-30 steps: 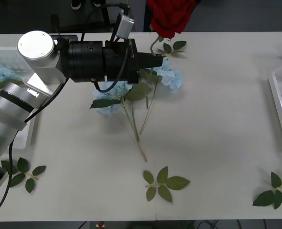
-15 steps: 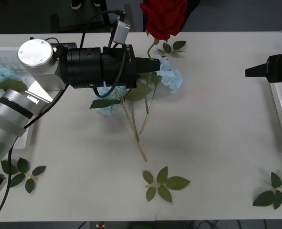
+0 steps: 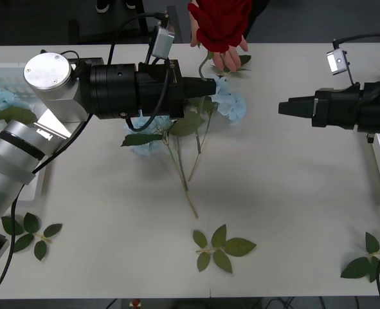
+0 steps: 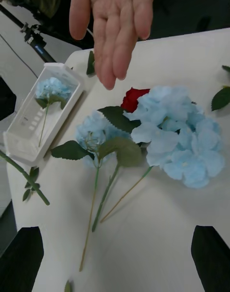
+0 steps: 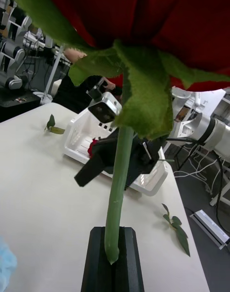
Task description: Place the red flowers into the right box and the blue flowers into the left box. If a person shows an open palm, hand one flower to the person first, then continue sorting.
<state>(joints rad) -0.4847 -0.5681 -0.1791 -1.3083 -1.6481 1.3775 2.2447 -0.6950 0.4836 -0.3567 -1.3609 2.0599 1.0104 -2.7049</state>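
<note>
1. Front view: left gripper (image 3: 206,85) is above the table's (image 3: 286,193) far-middle part, jaws clamped on the stem of a red rose (image 3: 220,22) held up w/ bloom at the far edge. A person's hand (image 3: 230,56) shows just behind the bloom. Two blue flowers (image 3: 228,103) lie on the table under the gripper, stems toward the near edge. Right gripper (image 3: 285,107) hangs over the table's right half, pointing left; can't tell its jaw state here. Left box (image 3: 16,71) sits at the left edge.
2. Right wrist view: own jaws wide apart, holding nothing. Open palm (image 4: 115,23) above the blue flowers (image 4: 177,134); another blue one lies in the left box (image 4: 19,143).
3. Left wrist view: black fingers (image 5: 111,268) pinch the rose stem (image 5: 119,186). Right box (image 5: 143,177) is beyond, w/ a red flower (image 5: 92,147) in it.
</note>
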